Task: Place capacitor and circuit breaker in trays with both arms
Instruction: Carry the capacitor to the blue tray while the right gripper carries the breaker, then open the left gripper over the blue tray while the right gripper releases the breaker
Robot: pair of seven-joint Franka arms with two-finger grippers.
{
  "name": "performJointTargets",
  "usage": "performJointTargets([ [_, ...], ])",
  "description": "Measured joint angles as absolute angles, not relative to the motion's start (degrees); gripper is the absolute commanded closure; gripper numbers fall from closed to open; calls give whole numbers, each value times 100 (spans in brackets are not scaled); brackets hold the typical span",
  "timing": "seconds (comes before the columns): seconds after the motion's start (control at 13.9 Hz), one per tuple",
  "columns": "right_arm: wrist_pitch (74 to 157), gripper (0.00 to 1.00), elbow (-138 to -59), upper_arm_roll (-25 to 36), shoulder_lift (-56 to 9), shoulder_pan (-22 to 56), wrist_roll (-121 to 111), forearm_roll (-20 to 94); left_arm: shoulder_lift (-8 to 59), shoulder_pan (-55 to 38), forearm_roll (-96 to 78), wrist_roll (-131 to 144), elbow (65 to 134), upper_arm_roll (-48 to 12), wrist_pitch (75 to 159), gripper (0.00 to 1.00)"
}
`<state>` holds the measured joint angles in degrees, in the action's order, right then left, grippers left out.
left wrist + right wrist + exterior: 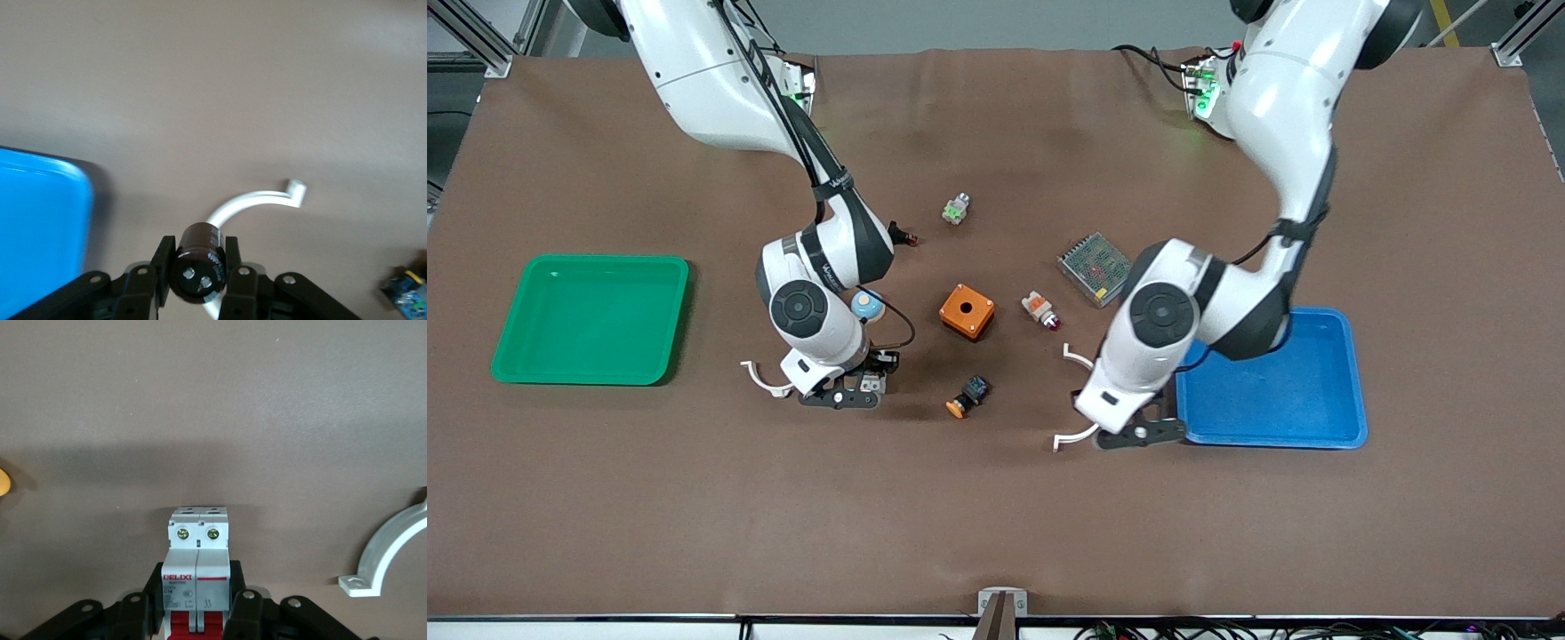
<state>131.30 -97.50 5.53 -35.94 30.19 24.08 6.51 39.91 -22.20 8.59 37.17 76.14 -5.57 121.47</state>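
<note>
In the front view, the right gripper is hanging low over the brown table toward the right arm's end, between the green tray and the orange-capped button. The left gripper is hovering over the table just beside the blue tray, at that tray's corner nearest the table's middle. An orange box, a white and orange part and a metal mesh unit are lying mid-table.

In the left wrist view, the left gripper is clamping the capacitor — dark cylinder, end with two terminals facing the camera — above a curved white handle on the table, the blue tray close by.

In the right wrist view, the right gripper is gripping the circuit breaker between its fingers, red levers at the gripper end, the block raised over the table — its shadow is showing on the surface.
</note>
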Motion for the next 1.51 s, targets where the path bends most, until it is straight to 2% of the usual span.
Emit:
performJointTargets([
  [0.14, 12536, 73, -9590, 620, -3377, 2994, 2407, 651, 3525, -1830, 906, 3196, 8106, -540, 12083, 100],
  [0.29, 11444, 73, -9358, 710, -2896, 2786, 2306, 646, 3142, -1347, 908, 2611, 8674, -532, 12083, 100],
  [0.43, 10255, 73, -9178, 754, -2237, 2218, 1771, 639, 2845, -876, 910, 2078, 9270, -531, 12149, 100],
  [0.58, 9611, 72, -9168, 778, -1728, 1501, 1060, 556, 2643, -524, 910, 1693, 9880, -532, 12516, 100],
  [0.79, 9270, 72, -9237, 795, -1437, 355, -226, 82, 2536, -181, 910, 1433, 10809, -535, 13389, 100],
  [0.94, 9328, 72, -9331, 801, -1497, -427, -1151, 24, 2552, -41, 911, 1419, 11346, -536, 14025, 100],
  [1.08, 9612, 72, -9491, 801, -1629, -1017, -1768, 18, 2613, 71, 911, 1356, 11682, -536, 14494, 95],
  [1.15, 9878, 72, -9627, 799, -1709, -1205, -1978, 18, 2663, 105, 911, 1335, 11749, -536, 14634, 79],
  [1.3, 10487, 72, -9949, 790, -1912, -1419, -2305, 4, 2764, 127, 911, 1324, 11759, -537, 14761, 0],
  [1.51, 11553, 72, -10472, 783, -2253, -1585, -2449, -6, 2794, 127, 911, 1317, 11703, -542, 14831, 0],
])
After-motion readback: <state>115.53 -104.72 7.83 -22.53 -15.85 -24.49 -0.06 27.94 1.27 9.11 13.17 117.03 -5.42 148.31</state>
